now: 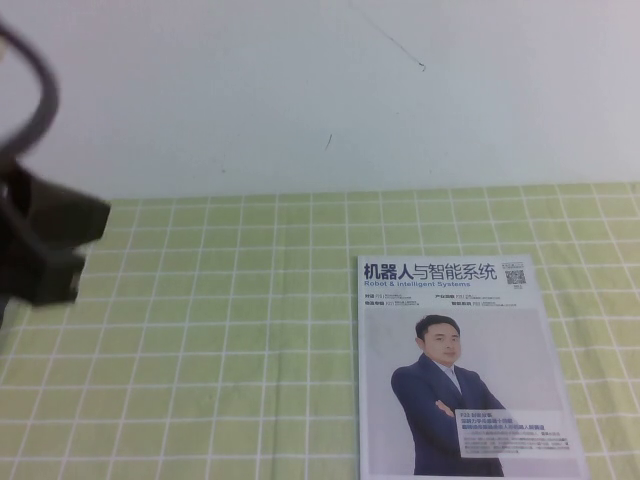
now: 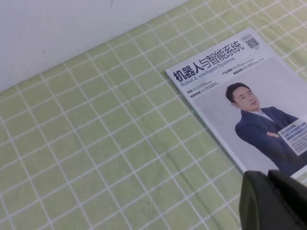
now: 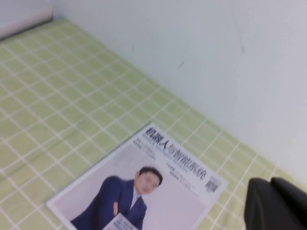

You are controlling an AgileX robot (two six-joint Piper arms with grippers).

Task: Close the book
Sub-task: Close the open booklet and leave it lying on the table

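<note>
Book (image 1: pixel 460 370) lies flat on the green checked cloth (image 1: pixel 200 330), front cover up, no page showing. By the look of it, it is already closed.

Left gripper (image 2: pixel 273 201): raised, with the book ahead of it and below, no contact. Cannot tell whether it is open or closed. In the high view only the left arm (image 1: pixel 45 235) shows, at the cloth's left side and well apart from the book.

Right gripper (image 3: pixel 276 203): also raised, the book lying ahead and off to one side, no contact. Open or closed, cannot tell here either.

Step in hand, as a judgement: little is left but to confirm the cover sits flat. If it springs up, press down lightly from above near the free edge, away from the spine, and avoid pushing sideways — the thin book would likely slide on the cloth. Otherwise keep both grippers high and clear.

Count: one book, one cloth, two grippers, one pale wall (image 1: pixel 300 90) behind.
</note>
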